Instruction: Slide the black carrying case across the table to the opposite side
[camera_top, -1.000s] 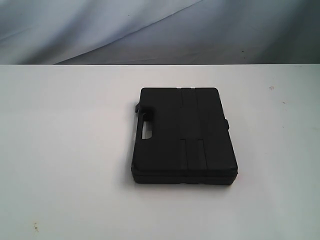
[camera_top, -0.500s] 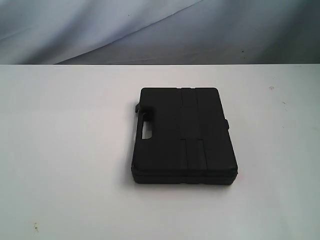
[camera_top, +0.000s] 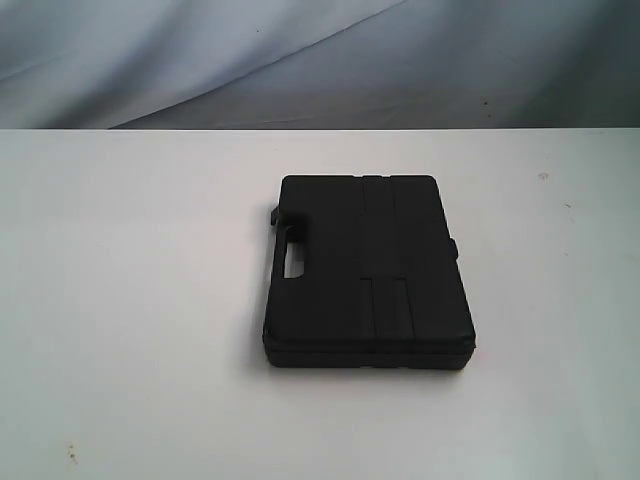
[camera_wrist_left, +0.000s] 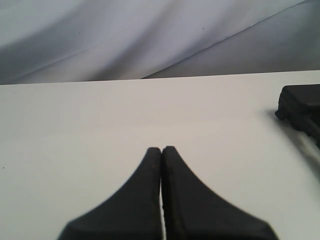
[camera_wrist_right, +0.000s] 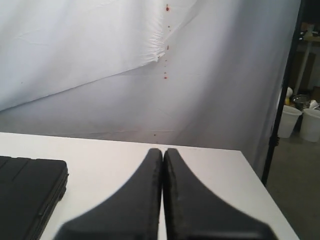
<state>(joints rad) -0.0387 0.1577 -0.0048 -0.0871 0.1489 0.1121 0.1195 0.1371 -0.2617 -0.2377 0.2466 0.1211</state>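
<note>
The black carrying case (camera_top: 368, 275) was seen lying flat and closed on the table (camera_top: 130, 300), a little right of the middle in the exterior view. Its handle (camera_top: 284, 252) was turned toward the left of that view. Neither arm was caught by the exterior view; only the case, the table and a pale draped backdrop (camera_top: 300, 60) were shown there.

The left gripper (camera_wrist_left: 161, 149) was shown in the left wrist view alone. Its jaws were pressed together with nothing between them, over bare table and well apart from the case, of which just one corner was caught at the picture's edge.

The right gripper (camera_wrist_right: 163, 150) was likewise shown only in the right wrist view, jaws closed tip to tip and empty. More of the case was taken in here: a corner with its lid seam, near the jaws but not touched by them.

Past the table's end in that view (and in no other) a dark stand (camera_wrist_right: 282, 100) and what appeared to be pale buckets (camera_wrist_right: 300, 122) were picked up.
</note>
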